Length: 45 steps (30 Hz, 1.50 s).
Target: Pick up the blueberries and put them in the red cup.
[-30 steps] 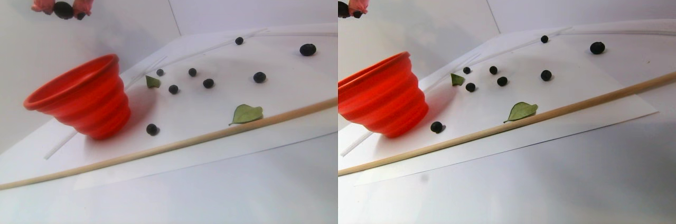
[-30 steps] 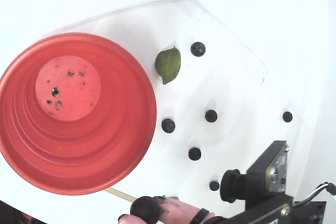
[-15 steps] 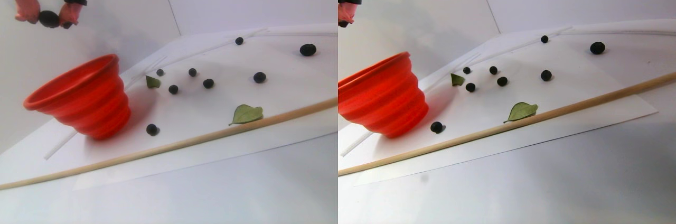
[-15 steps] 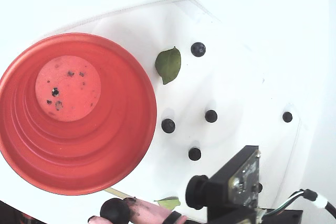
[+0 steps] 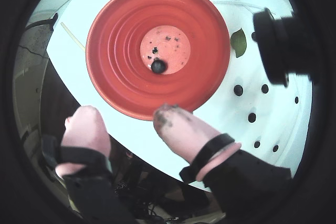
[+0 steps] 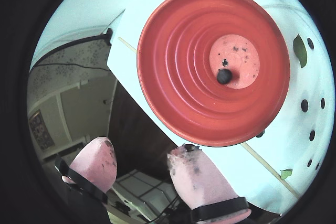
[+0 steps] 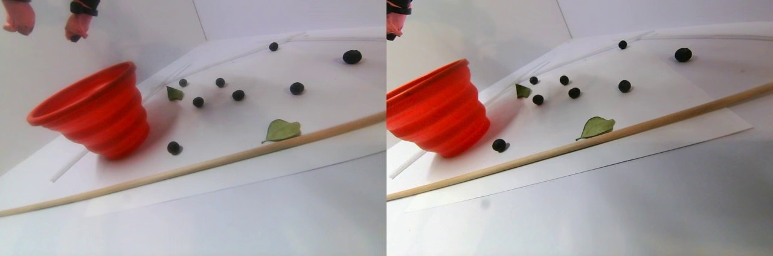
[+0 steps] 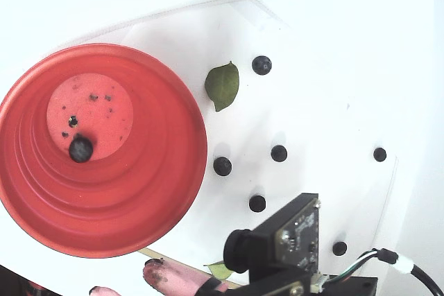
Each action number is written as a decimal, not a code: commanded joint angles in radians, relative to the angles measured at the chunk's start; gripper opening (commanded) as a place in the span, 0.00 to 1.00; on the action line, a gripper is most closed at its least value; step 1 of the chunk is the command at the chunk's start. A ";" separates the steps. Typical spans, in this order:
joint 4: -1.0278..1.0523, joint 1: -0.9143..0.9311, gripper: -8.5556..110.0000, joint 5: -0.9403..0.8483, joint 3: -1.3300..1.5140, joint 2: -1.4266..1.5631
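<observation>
Claw (image 5: pixel 126 119) spread wide, empty, above near rim of red cup (image 8: pixel 159 192). Cup upright, mouth skyward; one berry (image 8: pixel 80 148) at 7 o'clock on speckled floor. Remaining blueberries (image 8: pixel 223 166) loose on bench (image 8: pixel 319 46), 3 o'clock of cup; some hidden behind camera housing (image 8: pixel 291 237).

Bright, even light floods the white table (image 8: pixel 326 25), nearly washing it out in the fixed view. Both wrist views bulge with fisheye, black vignette ringing the edges. In the stereo pair, a soft shadow falls right of the red cup (image 7: pixel 90 114), so light perhaps comes from the left. The fingertips (image 5: pixel 170 121) look slightly blurred.
</observation>
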 commanded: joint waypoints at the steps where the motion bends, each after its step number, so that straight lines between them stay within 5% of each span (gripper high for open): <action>1: -0.020 -0.049 0.24 0.002 -0.017 0.008; 45: -0.193 0.313 0.22 -0.255 -0.325 -0.264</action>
